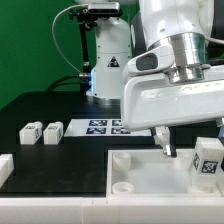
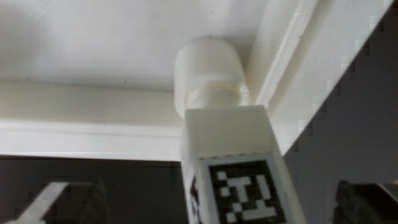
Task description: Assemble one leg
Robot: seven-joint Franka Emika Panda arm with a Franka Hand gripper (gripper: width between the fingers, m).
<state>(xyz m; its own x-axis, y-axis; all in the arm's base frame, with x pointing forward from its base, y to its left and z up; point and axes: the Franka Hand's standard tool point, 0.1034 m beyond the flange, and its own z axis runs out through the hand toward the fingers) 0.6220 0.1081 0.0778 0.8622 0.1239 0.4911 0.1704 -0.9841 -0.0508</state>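
A leg (image 1: 208, 160), a small white block with a black-and-white tag, stands on the large white tray-like part (image 1: 140, 178) near the exterior view's right edge. In the wrist view this leg (image 2: 237, 150) points its round end into a corner of the tray (image 2: 107, 60). My gripper (image 1: 192, 150) hangs over it, open. One dark finger (image 2: 57, 203) and the other finger (image 2: 370, 203) stand on either side of the leg, with a gap on both sides. Two more legs (image 1: 30, 131) (image 1: 52, 130) lie on the black table at the exterior view's left.
The marker board (image 1: 103, 126) lies flat behind the tray. A white part (image 1: 4, 168) shows at the exterior view's left edge. A white robot arm (image 1: 108, 60) rises at the back.
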